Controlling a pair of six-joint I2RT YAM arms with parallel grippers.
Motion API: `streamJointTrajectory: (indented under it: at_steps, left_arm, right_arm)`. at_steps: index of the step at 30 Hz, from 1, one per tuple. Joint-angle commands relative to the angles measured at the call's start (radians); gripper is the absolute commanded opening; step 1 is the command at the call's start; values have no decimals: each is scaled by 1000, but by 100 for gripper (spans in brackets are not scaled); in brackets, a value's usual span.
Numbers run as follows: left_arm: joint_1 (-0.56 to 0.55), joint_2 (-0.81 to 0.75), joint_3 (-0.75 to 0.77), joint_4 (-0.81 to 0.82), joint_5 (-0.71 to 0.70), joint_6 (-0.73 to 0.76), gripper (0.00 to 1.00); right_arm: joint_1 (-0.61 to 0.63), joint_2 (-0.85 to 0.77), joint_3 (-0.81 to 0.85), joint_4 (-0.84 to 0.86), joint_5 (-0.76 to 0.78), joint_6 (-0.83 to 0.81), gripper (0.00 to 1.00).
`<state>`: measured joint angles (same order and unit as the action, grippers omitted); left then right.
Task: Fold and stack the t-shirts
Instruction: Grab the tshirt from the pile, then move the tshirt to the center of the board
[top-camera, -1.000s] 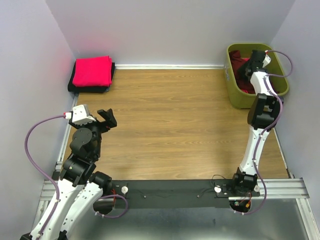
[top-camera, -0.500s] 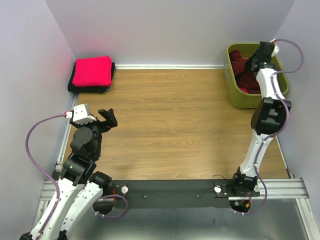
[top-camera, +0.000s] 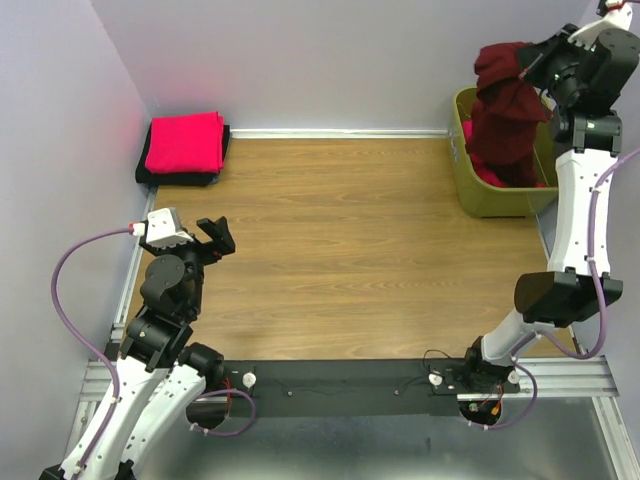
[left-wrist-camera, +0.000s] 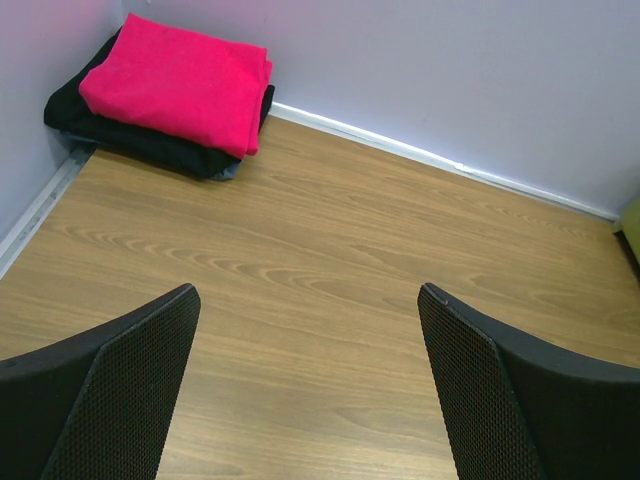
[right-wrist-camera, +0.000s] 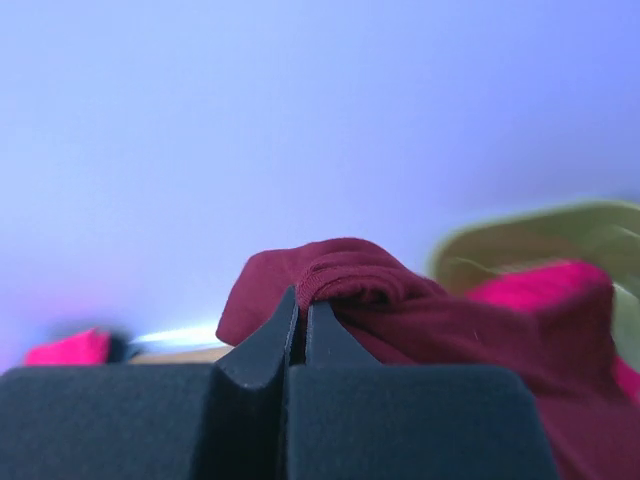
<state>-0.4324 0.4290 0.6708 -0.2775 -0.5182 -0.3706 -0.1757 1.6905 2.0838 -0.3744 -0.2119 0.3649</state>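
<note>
Non-task items only: olive-green bin (top-camera: 497, 203) in the upper right of the top view, standing upright on the counter (top-camera: 340, 250), in the far-right corner against the back wall (top-camera: 330, 60). Right wrist view shows only a blurred piece of its rim, right of centre. Counter is wood-grain laminate with the grain running left-right. White baseboard strip (top-camera: 340, 132) runs along the joint between counter and back wall, and shows in the left wrist view too. Walls are plain pale lilac; the left wall (top-camera: 60, 150) picks up a pink tint near the upper-left corner. Black mounting plate (top-camera: 340, 375) spans the bottom edge of the counter, with aluminium rail (top-camera: 570, 378) at its right end.
</note>
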Motion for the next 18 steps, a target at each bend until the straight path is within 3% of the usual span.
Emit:
streamJointTrajectory:
  at_steps: [1, 9, 13, 18]
  left_arm:
    - [-2, -12, -10, 20, 14, 7, 98]
    - [-2, -35, -11, 21, 14, 6, 98]
    - [-2, -53, -13, 23, 11, 2, 97]
    - [-2, -68, -13, 20, 6, -1, 98]
  right_arm:
    - [91, -37, 71, 14, -220, -26, 0]
    - [415, -38, 133, 28, -238, 23, 0]
    - [608, -38, -20, 67, -198, 42, 1]
    - [904, 98, -208, 114, -98, 83, 1]
